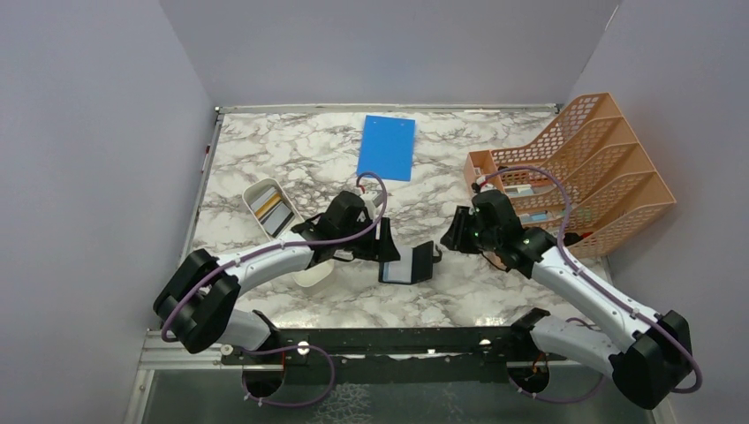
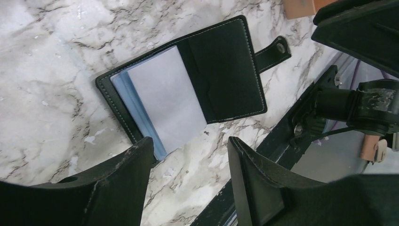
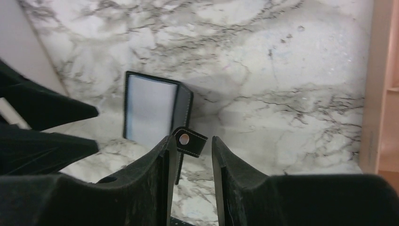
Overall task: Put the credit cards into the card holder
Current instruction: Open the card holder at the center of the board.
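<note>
Near the middle of the marble table [image 1: 291,159], toward its near edge, the card holder [image 1: 409,266] is lying open with its grey-blue pockets facing up and its snap tab [image 3: 189,141] pointing right. It is sitting between the two grippers. The left gripper [image 1: 386,246] is hovering just at its left side and the right gripper [image 1: 449,237] just at its right.

In the left wrist view, the left gripper [image 2: 189,143] is holding nothing, and its jaws are standing wide apart. The pocketed half of the card holder [image 2: 188,84] is lying just beyond the fingertips, and its near corner is showing in the gap between them. Whether either finger [image 2: 127,183] is touching it cannot be told.

In the right wrist view, the right gripper [image 3: 192,141] is keeping its jaws only narrowly parted. The snap tab is lying beyond the fingertips, showing through that gap, with neither finger against it. A strip of bare marble is showing between the tab and the finger farther from the holder, so the jaws are not clamping it.

The credit cards [image 1: 272,210], one yellowish among darker ones, are lying in a white tray [image 1: 256,190] to the left, well apart from the holder and partly behind the left arm.

A blue board [image 1: 387,147] is lying at the far side, and an orange rack [image 1: 587,168] is standing at the far right.
</note>
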{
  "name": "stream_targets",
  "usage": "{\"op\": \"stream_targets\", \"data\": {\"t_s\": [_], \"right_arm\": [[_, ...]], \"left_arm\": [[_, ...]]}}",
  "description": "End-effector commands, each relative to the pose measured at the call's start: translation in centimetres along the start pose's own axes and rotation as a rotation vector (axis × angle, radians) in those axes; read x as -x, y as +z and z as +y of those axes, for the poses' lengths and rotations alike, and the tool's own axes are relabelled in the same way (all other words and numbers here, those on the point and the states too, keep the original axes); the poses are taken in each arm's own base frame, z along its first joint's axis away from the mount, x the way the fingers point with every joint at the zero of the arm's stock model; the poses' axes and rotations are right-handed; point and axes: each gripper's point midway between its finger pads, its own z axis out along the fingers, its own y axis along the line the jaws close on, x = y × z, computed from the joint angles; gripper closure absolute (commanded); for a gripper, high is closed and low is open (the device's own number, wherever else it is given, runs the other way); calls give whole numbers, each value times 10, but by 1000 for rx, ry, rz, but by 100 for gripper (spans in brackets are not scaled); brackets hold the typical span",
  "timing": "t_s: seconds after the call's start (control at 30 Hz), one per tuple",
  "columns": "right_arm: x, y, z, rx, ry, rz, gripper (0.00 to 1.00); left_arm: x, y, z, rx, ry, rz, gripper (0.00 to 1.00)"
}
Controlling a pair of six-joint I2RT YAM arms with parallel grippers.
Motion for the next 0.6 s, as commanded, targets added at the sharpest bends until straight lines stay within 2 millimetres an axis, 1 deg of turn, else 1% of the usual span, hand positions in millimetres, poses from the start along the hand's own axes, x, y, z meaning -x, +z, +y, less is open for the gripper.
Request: {"op": "stream_targets", "data": {"t_s": [0.0, 0.07, 0.23, 0.33, 0.4, 0.47, 0.57], "right_arm": [[1, -23, 42, 206, -5, 46, 62], [0, -28, 57, 283, 9, 67, 62], [-1, -34, 84, 435, 55, 59, 65], [-11, -33, 101, 507, 75, 78, 66], [-20, -28, 111, 504, 56, 91, 67], [-28, -20, 118, 487, 15, 85, 68], [-39, 3, 110, 402, -12, 89, 70]], "left_arm": [[2, 6, -14, -60, 11, -23, 39], [3, 6, -14, -63, 7, -26, 41], [4, 5, -14, -59, 1, -39, 44], [9, 3, -12, -35, -1, -61, 45], [13, 1, -7, 4, -9, -80, 45], [18, -2, -2, 44, -13, -108, 45], [21, -4, 4, 73, -32, -132, 44]]}}
